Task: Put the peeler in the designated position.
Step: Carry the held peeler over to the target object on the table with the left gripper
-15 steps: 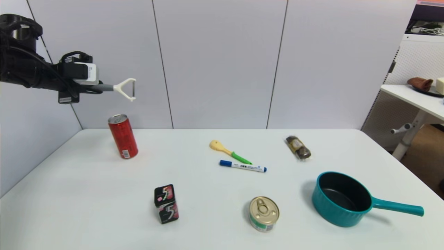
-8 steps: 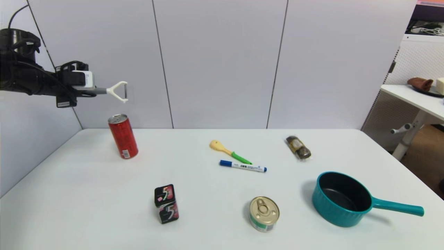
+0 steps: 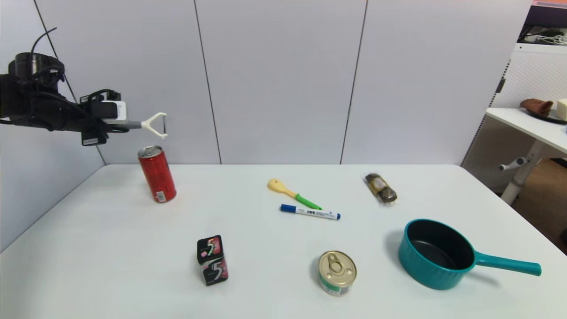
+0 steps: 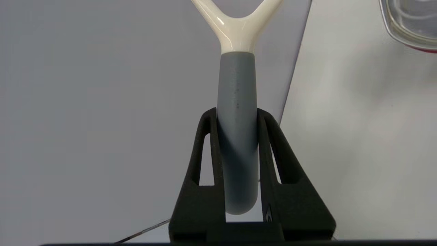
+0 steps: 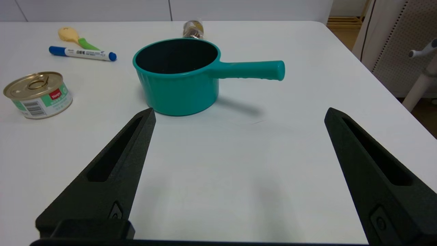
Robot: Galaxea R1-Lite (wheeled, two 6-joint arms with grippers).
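The peeler (image 3: 153,124) hangs high in the air at the far left, above and behind the red can (image 3: 157,174). Its cream forked head points right and its grey handle (image 4: 237,112) is clamped between my left gripper's black fingers (image 4: 205,136). My left gripper (image 3: 126,125) is shut on that handle. The can's silver rim (image 4: 409,24) shows at a corner of the left wrist view. My right gripper (image 5: 239,116) stands open low over the table's near right part, with nothing between its fingers.
On the table lie a yellow utensil with a green handle (image 3: 292,193), a blue-capped marker (image 3: 310,212), a wrapped snack (image 3: 381,188), a teal pot (image 3: 438,253), a tin (image 3: 337,272) and two stacked gum boxes (image 3: 212,259). A wall panel stands behind.
My left arm with the peeler first drew back to the left, then moved slightly right and lower, toward the can. Nothing on the table moved.
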